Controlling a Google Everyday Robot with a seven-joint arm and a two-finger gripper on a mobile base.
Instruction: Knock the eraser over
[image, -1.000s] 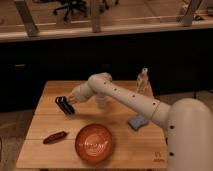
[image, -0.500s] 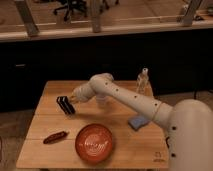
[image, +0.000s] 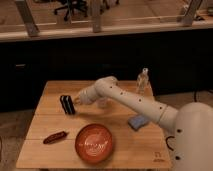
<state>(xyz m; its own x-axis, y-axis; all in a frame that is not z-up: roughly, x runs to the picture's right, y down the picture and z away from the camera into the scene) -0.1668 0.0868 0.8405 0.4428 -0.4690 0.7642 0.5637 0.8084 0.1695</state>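
On my one camera view I have the wooden table (image: 47, 120) filling the lower half of the frame. The eraser (image: 67, 104) sits left of centre, toward the table's far left part. It is a small dark block with thin lighter stripes, and it looks to be standing up on one of its narrow sides rather than lying flat.

My pincer (image: 78, 100) is just to the right of the eraser, low over the table at about the block's height. I cannot tell whether it is released or clenched, and I cannot tell whether it actually touches the eraser or stops just short of it. The white arm (image: 135, 100) runs from the pincer up over an elbow near the middle of the frame, then slopes down to the robot's bulky white body (image: 196, 135) in the lower right corner.

An orange bowl (image: 95, 142) sits near the table's front edge, bottom centre. A dark red pepper-like thing (image: 55, 137) lies to its left. A blue pad (image: 138, 121) lies right of centre, partly under the arm. A clear bottle (image: 143, 81) stands upright at the table's far right side, behind the arm.
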